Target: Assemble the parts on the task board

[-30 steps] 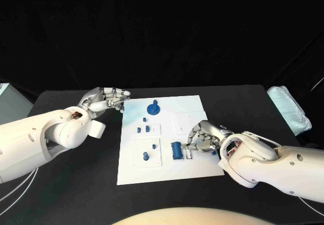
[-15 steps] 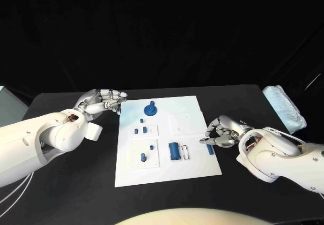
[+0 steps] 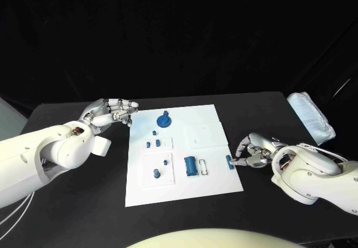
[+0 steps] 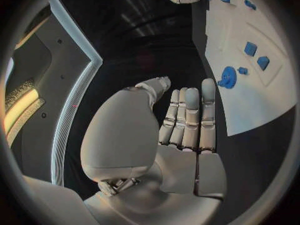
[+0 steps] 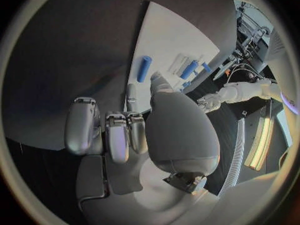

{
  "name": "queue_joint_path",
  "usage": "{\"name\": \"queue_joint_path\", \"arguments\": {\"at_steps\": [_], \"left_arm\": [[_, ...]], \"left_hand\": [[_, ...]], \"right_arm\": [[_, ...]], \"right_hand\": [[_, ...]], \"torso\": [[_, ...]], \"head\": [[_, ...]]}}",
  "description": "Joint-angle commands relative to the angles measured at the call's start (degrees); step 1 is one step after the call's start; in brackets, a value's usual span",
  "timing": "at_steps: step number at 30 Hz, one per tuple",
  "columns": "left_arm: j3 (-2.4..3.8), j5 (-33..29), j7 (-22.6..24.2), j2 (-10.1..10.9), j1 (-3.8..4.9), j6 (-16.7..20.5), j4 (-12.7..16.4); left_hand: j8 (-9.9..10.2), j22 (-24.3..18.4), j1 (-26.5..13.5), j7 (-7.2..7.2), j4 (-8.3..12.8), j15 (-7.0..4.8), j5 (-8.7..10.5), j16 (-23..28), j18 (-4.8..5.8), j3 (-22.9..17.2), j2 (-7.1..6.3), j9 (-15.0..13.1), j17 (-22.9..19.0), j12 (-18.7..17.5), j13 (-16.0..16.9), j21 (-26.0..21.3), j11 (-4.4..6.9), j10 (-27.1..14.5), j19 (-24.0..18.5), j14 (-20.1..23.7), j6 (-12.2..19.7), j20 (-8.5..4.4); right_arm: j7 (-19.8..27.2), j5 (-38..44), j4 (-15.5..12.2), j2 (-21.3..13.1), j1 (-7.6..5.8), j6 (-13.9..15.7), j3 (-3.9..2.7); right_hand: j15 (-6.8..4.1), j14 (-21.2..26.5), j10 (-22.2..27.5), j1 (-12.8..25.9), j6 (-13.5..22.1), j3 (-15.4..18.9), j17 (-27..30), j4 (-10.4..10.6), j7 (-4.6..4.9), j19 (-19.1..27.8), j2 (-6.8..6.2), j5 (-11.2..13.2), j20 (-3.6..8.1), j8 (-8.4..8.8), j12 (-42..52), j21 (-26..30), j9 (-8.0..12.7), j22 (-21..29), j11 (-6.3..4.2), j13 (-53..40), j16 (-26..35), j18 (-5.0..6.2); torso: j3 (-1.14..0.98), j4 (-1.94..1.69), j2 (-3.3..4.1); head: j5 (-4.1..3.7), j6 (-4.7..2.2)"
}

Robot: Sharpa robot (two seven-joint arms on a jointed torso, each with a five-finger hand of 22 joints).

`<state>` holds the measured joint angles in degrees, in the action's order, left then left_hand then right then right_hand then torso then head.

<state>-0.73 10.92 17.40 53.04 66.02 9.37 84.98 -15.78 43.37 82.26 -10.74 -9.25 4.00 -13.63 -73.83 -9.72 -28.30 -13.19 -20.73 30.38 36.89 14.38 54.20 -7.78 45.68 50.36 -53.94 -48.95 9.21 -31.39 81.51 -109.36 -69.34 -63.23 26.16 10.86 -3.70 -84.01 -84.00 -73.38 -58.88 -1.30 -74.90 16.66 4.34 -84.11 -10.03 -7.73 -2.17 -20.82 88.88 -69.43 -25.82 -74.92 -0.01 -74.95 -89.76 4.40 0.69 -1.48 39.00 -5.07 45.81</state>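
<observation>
The white task board (image 3: pixel 212 188) lies mid-table. On it sit a blue round disc (image 3: pixel 164 120) at the far end, several small blue pieces, and a blue cylinder (image 3: pixel 191 165). A short blue bar (image 3: pixel 229 162) lies by the board's right edge. My right hand (image 3: pixel 252 153) is just right of that bar, fingers curled in and holding nothing. In the right wrist view the bar (image 5: pixel 144 68) lies free on the board (image 5: pixel 169 40), beyond the fingertips (image 5: pixel 131 92). My left hand (image 3: pixel 112 110) hovers off the board's far left corner, empty; the left wrist view shows its fingers (image 4: pixel 190 115) straight, short of the disc (image 4: pixel 227 77).
A white padded bundle (image 3: pixel 310 118) lies at the table's right back edge. Black table shows on both sides of the board and in front of it. Raised white squares (image 3: pixel 205 135) stand on the board among the pieces.
My right hand has drawn back to the right, off the board, leaving the short blue bar near the board's right edge. The left hand has barely moved; the camera shifted slightly.
</observation>
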Motion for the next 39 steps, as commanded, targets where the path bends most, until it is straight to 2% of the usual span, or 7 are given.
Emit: {"name": "queue_joint_path", "arguments": {"at_steps": [1,13,18,23,31,35,39], "left_arm": [[0.03,-0.08,0.68,-0.01,-0.05,-0.73,0.17],[0.02,-0.08,0.66,0.14,-0.05,-0.82,0.2],[0.02,-0.08,0.65,0.16,-0.05,-0.84,0.22],[0.02,-0.08,0.62,0.18,-0.05,-0.87,0.24],[0.02,-0.08,0.5,0.21,-0.05,-0.97,0.27],[0.02,-0.08,0.44,0.24,-0.05,-1.03,0.29],[0.02,-0.08,0.39,0.27,-0.05,-1.08,0.3]], "left_hand": [[-0.14,-0.1,0.33,0.14,-0.2,-0.05,-0.1,-0.3,-0.8,0.16,0.42,0.02,0.01,0.07,-0.09,-0.25,0.11,-0.45,0.1,0.34,0.09,0.36],[-0.14,-0.1,0.33,0.14,-0.2,-0.05,-0.1,-0.3,-0.8,0.16,0.42,0.02,0.01,0.07,-0.09,-0.25,0.11,-0.45,0.1,0.34,0.09,0.36],[-0.17,-0.1,0.29,0.12,-0.25,-0.04,-0.1,-0.31,-0.8,0.2,0.42,0.03,0.01,0.09,-0.11,-0.28,0.1,-0.47,0.07,0.37,0.1,0.36],[-0.17,-0.1,0.29,0.12,-0.25,-0.04,-0.1,-0.31,-0.8,0.2,0.42,0.03,0.01,0.09,-0.11,-0.28,0.1,-0.47,0.07,0.37,0.1,0.36],[-0.19,-0.11,0.25,0.12,-0.31,-0.03,-0.1,-0.32,-0.8,0.23,0.44,0.03,0.02,0.11,-0.12,-0.29,0.09,-0.49,0.05,0.39,0.11,0.37],[-0.19,-0.11,0.25,0.12,-0.31,-0.03,-0.1,-0.32,-0.8,0.23,0.44,0.03,0.02,0.11,-0.12,-0.29,0.09,-0.49,0.05,0.39,0.11,0.37],[-0.19,-0.11,0.25,0.12,-0.31,-0.03,-0.1,-0.32,-0.8,0.23,0.44,0.03,0.02,0.11,-0.12,-0.29,0.09,-0.49,0.05,0.39,0.11,0.37]], "right_arm": [[-0.99,1.74,0.39,0.62,0.48,-1.86,0.02],[-1.59,2.32,2.29,3.61,1.9,-2.1,0.04],[-1.84,3.06,2.87,4.57,2.16,-2.5,0.03],[-2.56,4.31,3.67,5.42,2.44,-3.44,0.03],[-3.99,6.67,4.64,6.73,2.83,-4.65,0.03],[-4.81,7.67,4.54,7.12,2.94,-4.23,0.03],[-5.0,7.59,3.73,7.13,2.97,-2.72,0.03]], "right_hand": [[0.29,-5.99,-5.45,-0.49,-0.4,0.0,-15.1,0.06,0.16,-0.72,0.05,0.32,-0.4,-0.07,-0.04,-0.09,-0.06,-4.55,0.25,-14.47,-0.24,-0.62],[0.02,-5.99,-5.55,-1.88,-1.11,-1.09,-15.1,-0.14,-0.18,-0.86,1.08,-0.09,-0.26,-0.19,0.16,-0.35,-0.07,-4.78,-0.07,-14.57,-0.24,-0.65],[-0.24,-5.99,-5.62,-5.24,-1.58,-5.21,-15.1,-0.31,-0.47,-0.93,1.57,2.73,0.0,0.16,0.28,-0.31,0.24,-4.95,-0.35,-14.64,-0.24,-0.67],[-0.37,-5.99,-5.6,-7.4,-1.85,-8.24,-15.1,-0.7,-0.61,-0.94,1.29,1.63,0.12,0.5,0.24,-0.19,0.53,-5.02,-0.49,-14.62,-0.24,-0.67],[-0.39,-5.99,-5.51,-8.42,-2.11,-11.51,-15.1,-0.94,-0.6,-0.93,0.11,-1.57,0.18,0.93,0.04,0.07,0.88,-5.08,-0.5,-14.53,-0.24,-0.65],[-0.49,-5.99,-5.56,-8.92,-2.59,-16.27,-15.1,-1.71,-0.64,-1.0,-1.3,-7.89,0.3,1.13,0.16,0.07,1.06,-5.3,-0.57,-14.6,-0.24,-0.66],[-0.58,-5.99,-5.7,-7.29,-2.93,-21.5,-15.1,-2.64,-0.78,-1.13,-2.87,-11.06,0.39,0.81,0.46,-0.08,0.75,-5.61,-0.7,-14.74,-0.24,-0.71]], "torso": [[0.03,-0.1,0.04],[0.01,0.02,0.06],[0.03,-0.06,0.06],[0.05,0.02,0.01],[0.07,-0.01,-0.04],[0.09,-0.03,-0.06],[0.11,0.05,-0.05]], "head": [[-0.08,0.03],[0.23,0.3],[0.23,0.39],[0.3,0.46],[0.35,0.51],[0.41,0.46],[0.54,0.35]]}}
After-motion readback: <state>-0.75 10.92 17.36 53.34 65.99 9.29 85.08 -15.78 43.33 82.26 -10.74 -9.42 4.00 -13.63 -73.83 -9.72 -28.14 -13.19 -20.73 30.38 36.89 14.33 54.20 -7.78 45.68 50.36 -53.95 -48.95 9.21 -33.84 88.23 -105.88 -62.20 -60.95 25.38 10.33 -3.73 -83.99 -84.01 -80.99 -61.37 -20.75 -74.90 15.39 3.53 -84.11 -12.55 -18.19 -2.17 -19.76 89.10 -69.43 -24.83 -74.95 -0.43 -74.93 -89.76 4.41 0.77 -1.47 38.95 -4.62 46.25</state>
